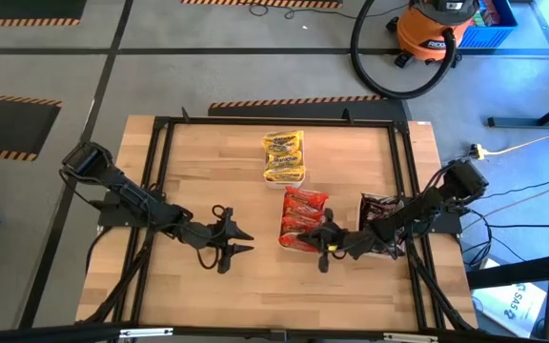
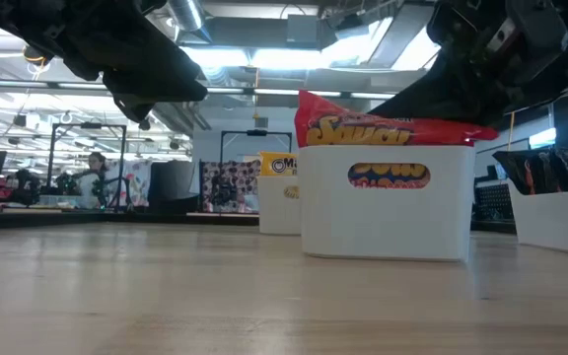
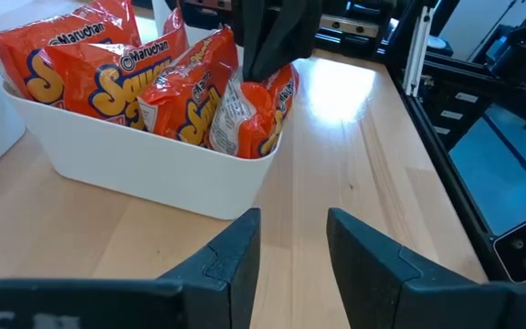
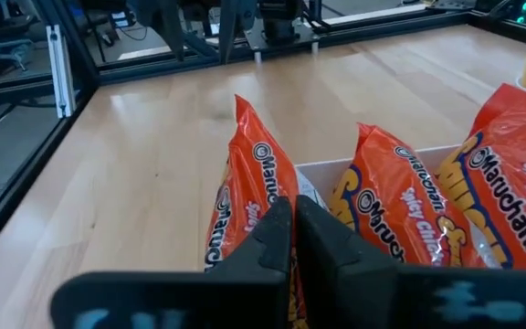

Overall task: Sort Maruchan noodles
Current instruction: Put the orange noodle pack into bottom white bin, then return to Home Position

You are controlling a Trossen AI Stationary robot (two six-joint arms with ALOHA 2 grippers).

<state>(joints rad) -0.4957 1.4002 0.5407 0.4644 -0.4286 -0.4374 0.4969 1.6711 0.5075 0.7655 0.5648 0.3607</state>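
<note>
Pincer, right (image 1: 323, 240): my fingers pinched on a red packet (image 4: 237, 196) at the 6 o'clock end of its white tray (image 3: 144, 178). Left pincer (image 1: 238, 239): fingers apart, holding nothing, at 9 o'clock of the tray.

Three white trays stand on the wooden surface (image 1: 208, 152): the far tray (image 1: 285, 174), the middle tray (image 1: 291, 245) and the right tray (image 1: 379, 250). An orange shop vacuum (image 1: 433, 29), probably with its black hose (image 1: 375, 71), sits on the floor beyond.
</note>
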